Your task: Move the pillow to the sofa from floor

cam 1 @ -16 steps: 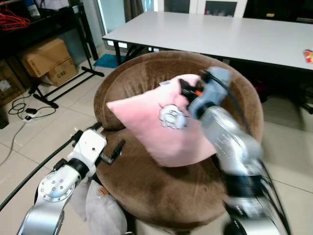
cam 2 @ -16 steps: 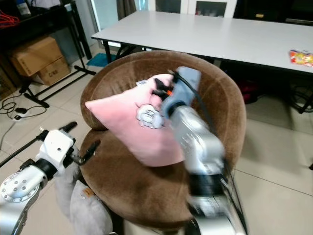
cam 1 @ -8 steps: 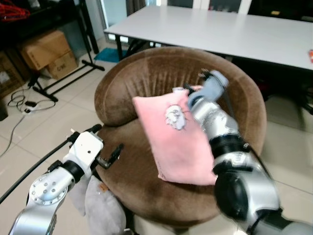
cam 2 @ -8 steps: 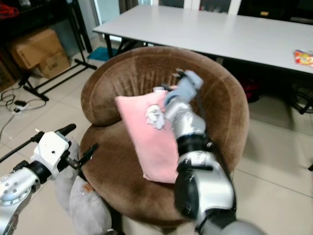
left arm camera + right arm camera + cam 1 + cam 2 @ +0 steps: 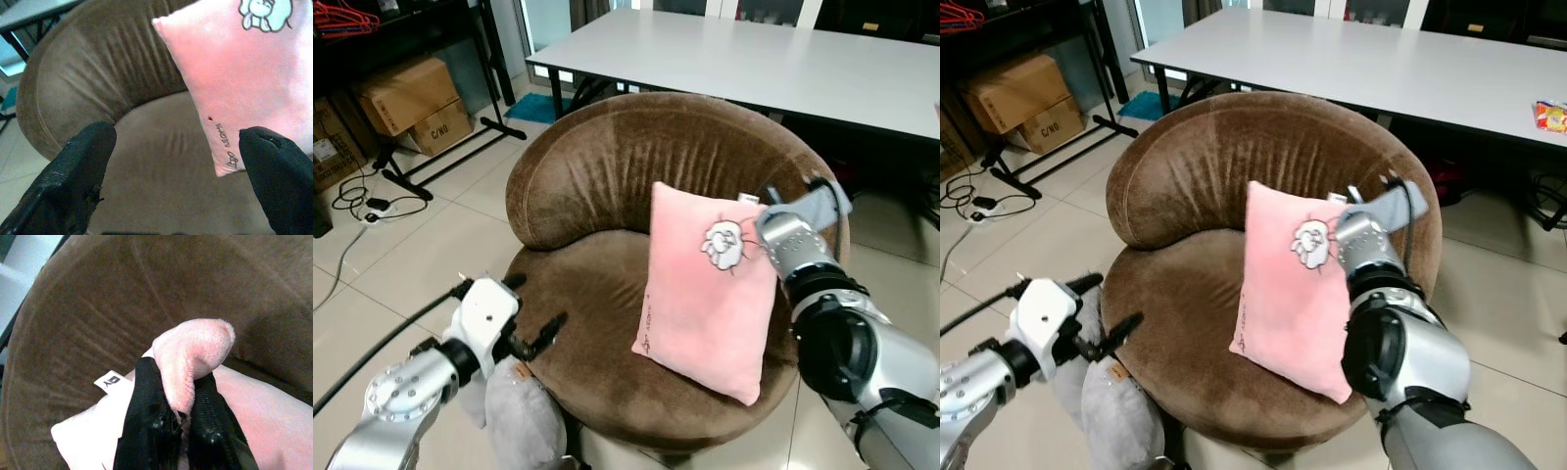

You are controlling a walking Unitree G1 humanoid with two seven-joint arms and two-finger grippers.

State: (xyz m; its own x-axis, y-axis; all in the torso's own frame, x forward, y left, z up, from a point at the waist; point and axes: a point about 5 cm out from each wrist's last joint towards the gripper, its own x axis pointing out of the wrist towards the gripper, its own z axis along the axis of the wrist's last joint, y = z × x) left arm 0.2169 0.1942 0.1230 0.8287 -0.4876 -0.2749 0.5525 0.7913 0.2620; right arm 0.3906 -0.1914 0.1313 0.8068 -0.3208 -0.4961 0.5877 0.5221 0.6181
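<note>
Nearest the camera, a grey plush object [image 5: 514, 421] is seen on the floor against the front of the seat, just beside the left arm. The left pincer [image 5: 530, 315] is held at the front left edge of the round brown sofa [image 5: 607, 166], its black fingers [image 5: 78, 171] spread wide with nothing between them, pointed toward the seat cushion. Further in, the pink pillow [image 5: 710, 289] is stood upright on the sofa seat, its lower corners resting on the cushion toward the right side and its face, printed with a small white sheep [image 5: 722, 244], turned outward. The pillow's upper right corner is pinched by the right pincer [image 5: 178, 423], whose two fingers are pressed together on a fold of pink fabric next to a white tag [image 5: 108, 380]. Behind the sofa, a long white worktop [image 5: 754, 59] is seen, and to the far left cardboard boxes [image 5: 411, 98] are stacked on the tiled floor [image 5: 401, 255] near a black rack
</note>
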